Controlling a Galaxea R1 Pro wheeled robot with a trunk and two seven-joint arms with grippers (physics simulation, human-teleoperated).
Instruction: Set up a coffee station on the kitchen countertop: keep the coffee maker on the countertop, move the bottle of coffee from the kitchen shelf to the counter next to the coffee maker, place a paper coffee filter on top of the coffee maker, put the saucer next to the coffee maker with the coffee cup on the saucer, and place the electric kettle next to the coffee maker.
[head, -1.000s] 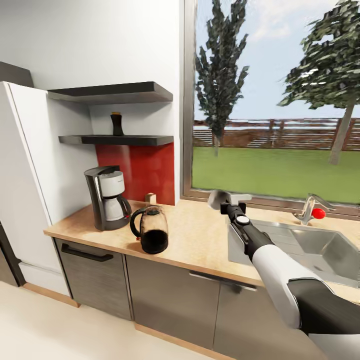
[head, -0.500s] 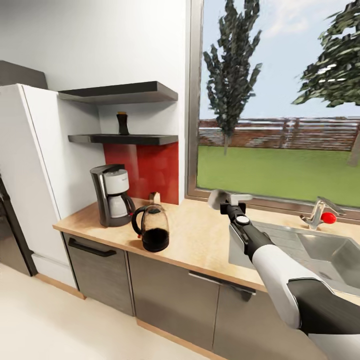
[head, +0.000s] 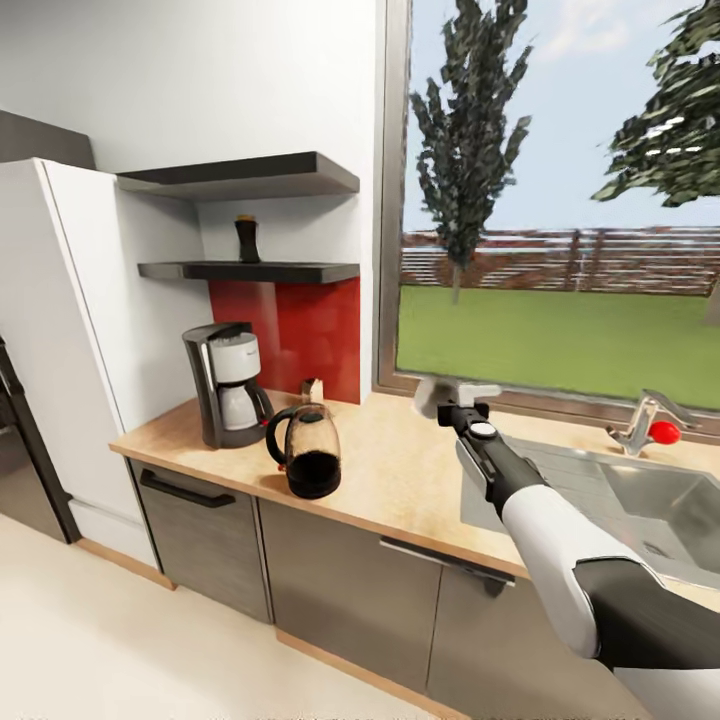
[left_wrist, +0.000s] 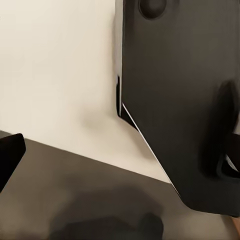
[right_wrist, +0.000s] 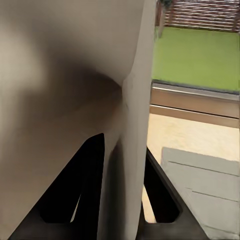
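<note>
The black and white coffee maker (head: 228, 395) stands at the countertop's left end, below the shelves. Just right of it and nearer the front edge is the dark glass electric kettle (head: 305, 450). The dark bottle of coffee (head: 246, 238) stands on the lower shelf (head: 290, 271). My right gripper (head: 455, 402) hovers over the counter in front of the window, shut on a pale grey paper coffee filter (head: 433, 393). That filter (right_wrist: 65, 100) is close up between the dark fingers (right_wrist: 160, 195) in the right wrist view. A dark fingertip (left_wrist: 9, 156) shows in the left wrist view.
A small tan object (head: 313, 389) sits by the red backsplash behind the kettle. A steel sink (head: 640, 500) with a red-knobbed faucet (head: 650, 428) lies to the right. A white fridge (head: 60, 340) flanks the counter's left end. Bare countertop (head: 400, 470) lies between kettle and sink.
The whole picture has shifted, so the camera has moved and the counter now sits slightly further right in view. My right arm keeps its pose, still holding the filter.
</note>
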